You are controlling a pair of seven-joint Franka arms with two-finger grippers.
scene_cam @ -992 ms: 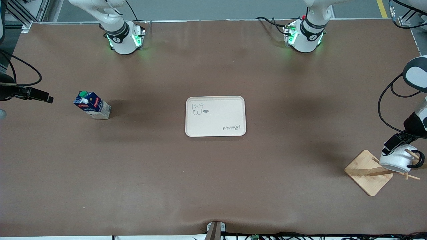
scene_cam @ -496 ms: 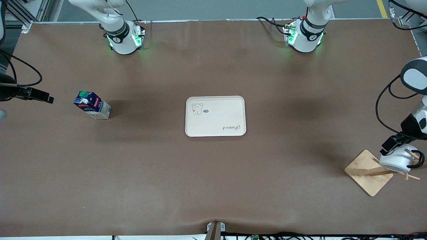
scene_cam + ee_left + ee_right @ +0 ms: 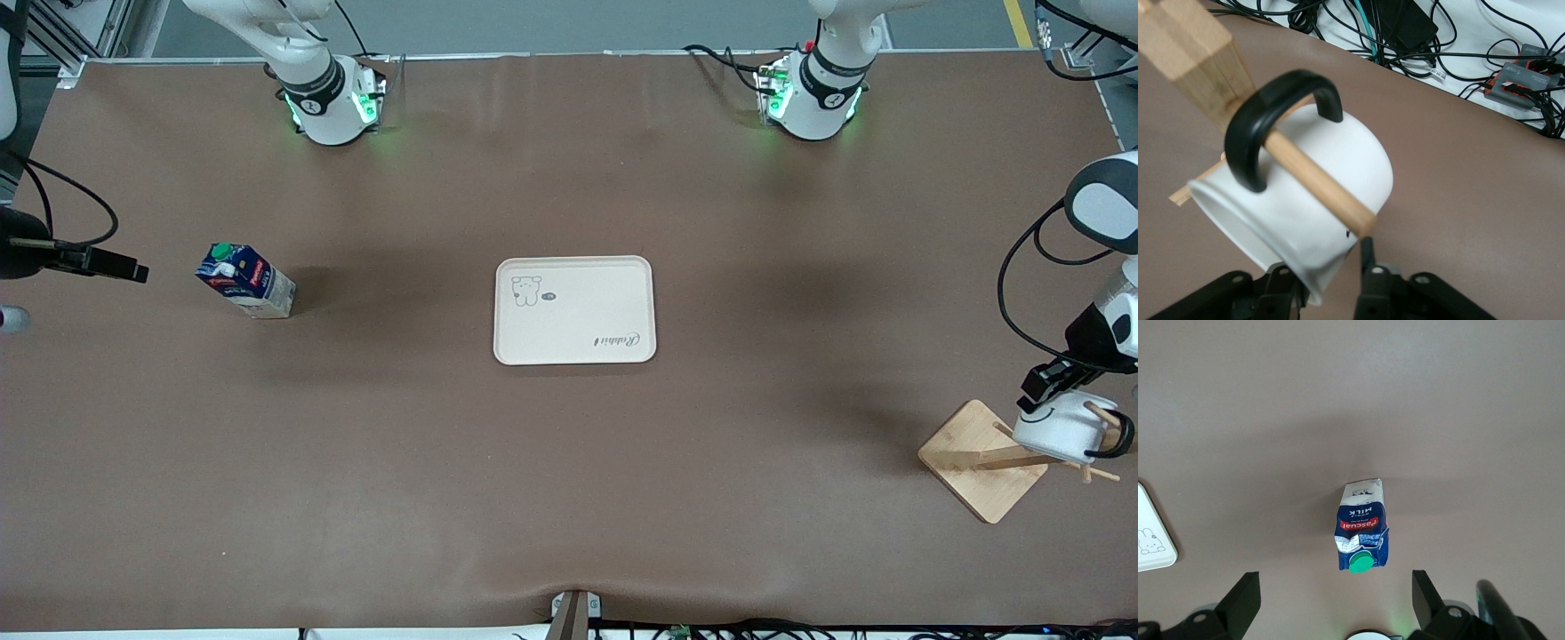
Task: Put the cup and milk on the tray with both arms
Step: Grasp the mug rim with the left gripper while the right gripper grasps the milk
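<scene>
My left gripper [image 3: 1042, 388] sits at the cup [image 3: 1062, 427], near the worktop corner at the left arm's end nearest the front camera. In the left wrist view one finger [image 3: 1368, 283] is outside the wall and the other looks to be inside, so I pinch the rim. The handle is threaded on a wooden peg [image 3: 1318, 190] of the rack [image 3: 982, 458]. If I pull off-axis, the handle may catch the peg and tip the rack, or the enamel rim may slip from my pinch.

My right gripper [image 3: 1331, 597] hangs wide open and empty near the right arm's edge, well short of the upright milk [image 3: 246, 282]. A careless sweep could topple it. The tray [image 3: 575, 310] lies mid-table, bare.
</scene>
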